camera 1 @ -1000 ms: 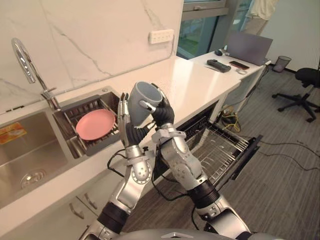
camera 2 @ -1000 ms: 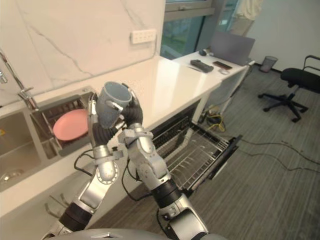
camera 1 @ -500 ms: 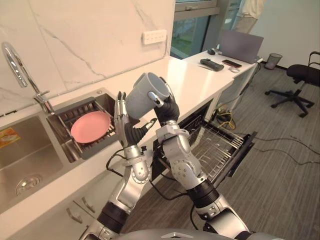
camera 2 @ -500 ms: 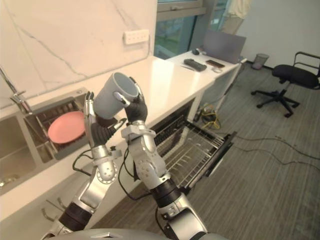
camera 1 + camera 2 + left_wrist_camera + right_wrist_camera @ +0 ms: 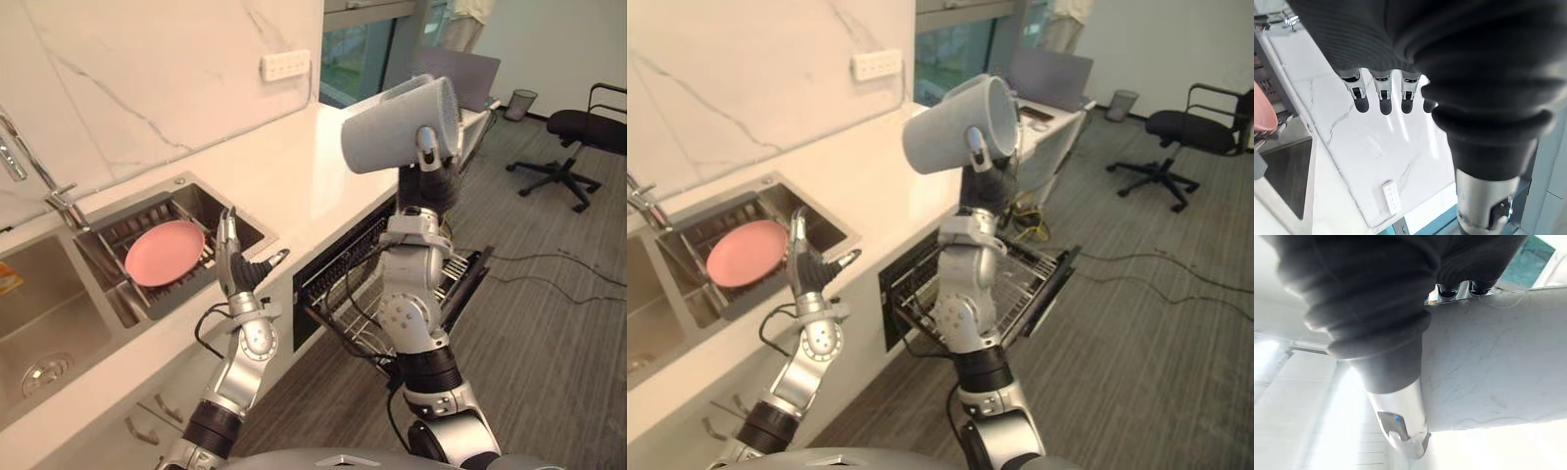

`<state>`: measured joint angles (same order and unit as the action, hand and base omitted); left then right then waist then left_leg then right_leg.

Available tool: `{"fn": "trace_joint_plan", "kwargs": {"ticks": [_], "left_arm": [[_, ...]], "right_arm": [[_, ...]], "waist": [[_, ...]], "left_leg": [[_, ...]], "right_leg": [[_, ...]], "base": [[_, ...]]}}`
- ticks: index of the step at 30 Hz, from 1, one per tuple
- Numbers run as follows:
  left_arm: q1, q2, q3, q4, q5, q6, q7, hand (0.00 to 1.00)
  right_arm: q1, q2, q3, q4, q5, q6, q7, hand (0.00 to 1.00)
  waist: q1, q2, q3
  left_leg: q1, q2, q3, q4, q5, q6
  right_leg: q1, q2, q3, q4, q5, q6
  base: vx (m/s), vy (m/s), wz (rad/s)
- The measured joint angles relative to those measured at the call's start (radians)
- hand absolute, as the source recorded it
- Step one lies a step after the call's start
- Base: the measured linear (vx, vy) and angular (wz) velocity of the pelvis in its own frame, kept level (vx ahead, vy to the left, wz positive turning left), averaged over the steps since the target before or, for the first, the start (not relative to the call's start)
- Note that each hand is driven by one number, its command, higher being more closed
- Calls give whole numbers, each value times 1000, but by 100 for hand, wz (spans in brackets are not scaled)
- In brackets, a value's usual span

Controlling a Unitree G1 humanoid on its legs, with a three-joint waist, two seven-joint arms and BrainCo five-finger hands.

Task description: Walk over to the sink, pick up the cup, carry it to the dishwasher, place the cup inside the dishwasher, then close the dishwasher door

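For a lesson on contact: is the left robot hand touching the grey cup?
Apart. The left eye view shows the left robot hand raised over the counter edge, and the cup high in the right robot hand, clear space between.

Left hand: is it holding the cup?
No, the left hand is open and empty with straight fingers, while the right hand grips the cup, held up on its side.

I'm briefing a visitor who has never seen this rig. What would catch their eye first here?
The grey cup stands out first, tipped on its side and held high in the right hand, with the pulled-out dishwasher rack below. Next comes the pink plate in the sink's drainer basket, with the open left hand raised over the counter edge near it.
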<state>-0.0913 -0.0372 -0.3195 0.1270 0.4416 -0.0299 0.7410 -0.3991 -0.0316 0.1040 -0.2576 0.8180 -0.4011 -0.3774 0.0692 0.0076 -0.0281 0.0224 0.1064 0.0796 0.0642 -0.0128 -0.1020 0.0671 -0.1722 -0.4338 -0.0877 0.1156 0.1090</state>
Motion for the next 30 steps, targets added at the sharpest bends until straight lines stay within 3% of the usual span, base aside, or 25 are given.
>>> {"fn": "trace_joint_plan", "kwargs": {"ticks": [3, 4, 5, 7, 8, 10, 12, 15, 17, 19, 23, 26, 28, 30], "left_arm": [[0, 6, -9, 4, -126, -72, -90, 0], [-1, 15, -44, 2, -267, -126, -177, 0], [-1, 17, -55, 2, -293, -134, -196, 0], [-5, 16, -140, -3, -534, -175, -337, 0], [-5, 15, -161, -7, -590, -177, -372, 0], [-5, 3, -205, -33, -776, -174, -487, 0], [-14, 5, -231, -66, -1042, -145, -651, 0], [-11, 5, -236, -66, -1245, -75, -820, 0], [4, 7, -243, -59, -1306, -13, -908, 0], [31, 8, -259, -16, -1308, 36, -964, 0], [147, 10, -291, 141, -1155, 84, -955, 0], [215, 21, -254, 296, -988, 86, -855, 0], [262, 38, -119, 425, -827, 52, -756, 0], [275, 52, -60, 473, -753, 29, -711, 0]], "right_arm": [[0, -31, -50, -48, -10, -15, -8, 100], [1, -52, -94, -72, -51, -14, -21, 100], [1, -57, -102, -78, -57, -12, -24, 100], [8, -79, -162, -115, -122, 4, -26, 100], [13, -84, -172, -122, -132, 10, -26, 100], [42, -107, -208, -122, -167, 27, -24, 100], [109, -123, -262, -120, -193, 64, -23, 100], [176, -145, -342, -113, -198, 83, -14, 100], [208, -146, -397, -83, -198, 81, 2, 100], [238, -148, -436, -25, -197, 79, 24, 100], [321, -147, -427, 46, -200, 87, 94, 100], [342, -147, -419, 128, -275, 132, 158, 100], [342, -147, -389, 243, -361, 174, 189, 100], [341, -148, -385, 298, -407, 195, 194, 100]], "waist": [[-9, -1, 1], [-17, 0, 3], [-18, 0, 3], [-34, 0, 5], [-39, 0, 6], [-50, -1, 7], [-63, -1, 13], [-68, 1, 24], [-70, -3, 33], [-71, -5, 35], [-73, -3, 44], [-68, -11, 57], [-64, -17, 73], [-66, -26, 80]], "left_leg": [[9, -1, 10, 0, -6, 1], [16, -1, 25, 1, -10, 2], [16, -1, 28, 1, -11, 2], [15, -1, 43, 3, -14, 3], [16, -1, 47, 3, -15, 3], [21, 1, 64, 3, -18, 4], [31, 7, 86, 3, -23, 3], [33, 9, 105, 3, -28, 3], [32, 10, 110, 4, -31, 3], [32, 10, 110, 4, -34, 3], [28, 9, 102, 5, -40, 3], [23, 7, 85, 3, -41, 3], [19, 5, 72, 4, -41, 2], [16, 1, 56, 4, -40, 3]], "right_leg": [[1, -1, 15, 0, 0, 0], [-1, -3, 28, 0, -2, -2], [-2, -3, 31, 0, -2, -2], [-13, -4, 46, 0, 0, 1], [-15, -4, 49, 0, 0, 2], [-22, -3, 66, 2, 2, 2], [-22, -1, 82, 7, 9, 3], [-27, 0, 95, 7, 10, 4], [-28, -1, 96, 7, 10, 6], [-27, -1, 95, 7, 7, 10], [-29, -1, 94, 7, 3, 12], [-27, -4, 86, 7, 1, 11], [-22, -2, 72, 7, 1, 12], [-15, -3, 64, 7, 1, 12]], "base": [[-20, 19, -14], [-13, 19, -18], [-16, 29, -26], [-8, 20, -19], [3, 11, -17], [13, 7, -22], [21, 1, -23], [11, 7, -15], [4, 5, -2], [0, 0, 0], [3, 0, 1], [11, 7, 12], [-1, -4, 16], [0, 4, 23]]}}
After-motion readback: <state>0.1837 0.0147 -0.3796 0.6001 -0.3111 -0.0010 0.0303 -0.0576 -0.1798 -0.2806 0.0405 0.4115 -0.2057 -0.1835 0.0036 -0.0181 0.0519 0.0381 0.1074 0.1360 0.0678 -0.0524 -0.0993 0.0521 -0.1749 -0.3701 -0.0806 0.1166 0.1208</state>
